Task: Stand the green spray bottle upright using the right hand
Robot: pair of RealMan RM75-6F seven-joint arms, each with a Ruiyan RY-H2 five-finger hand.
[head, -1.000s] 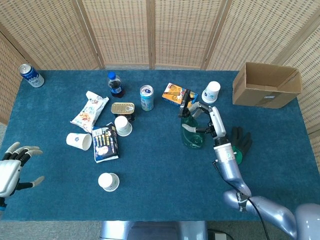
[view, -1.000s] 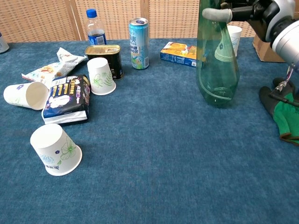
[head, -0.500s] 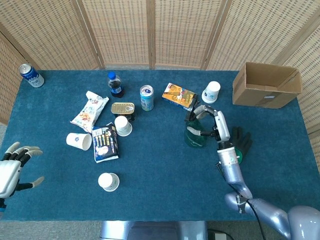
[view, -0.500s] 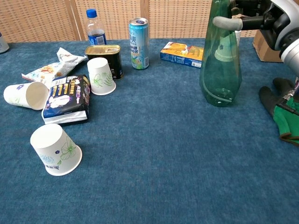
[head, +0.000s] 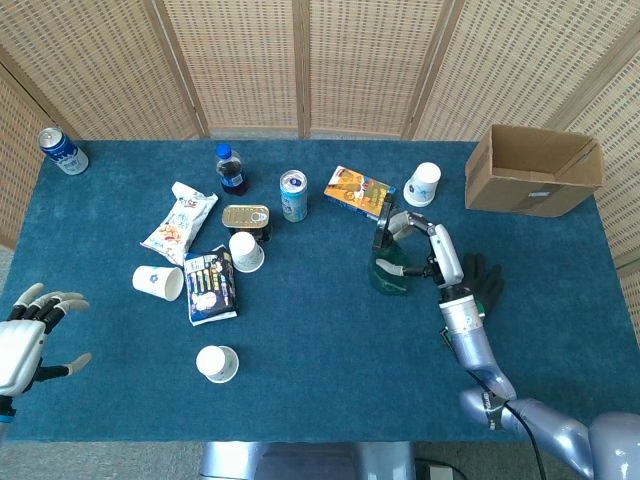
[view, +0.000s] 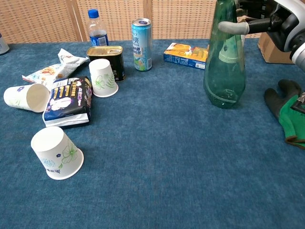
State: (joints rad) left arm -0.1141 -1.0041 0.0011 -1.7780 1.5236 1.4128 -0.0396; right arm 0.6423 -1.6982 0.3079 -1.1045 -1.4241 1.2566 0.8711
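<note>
The green spray bottle (view: pixel 224 71) stands base-down on the blue table (view: pixel 157 157), right of centre, near the orange box (view: pixel 185 53) and just left of the green-and-black glove (view: pixel 288 117). The right hand (head: pixel 425 245) grips its upper neck, fingers (view: pixel 233 27) wrapped around the narrow part below the spray head. The left hand (head: pixel 25 335) hovers at the near left table edge, fingers spread, holding nothing.

Handling judgement: the translucent plastic body appears nearly empty, therefore light, top-heavy and easily tipped. The smooth wall is likely slippery and may flex under pressure. Grip at the stiff neck, not the wide belly. Confirm the base sits flat before releasing
</note>
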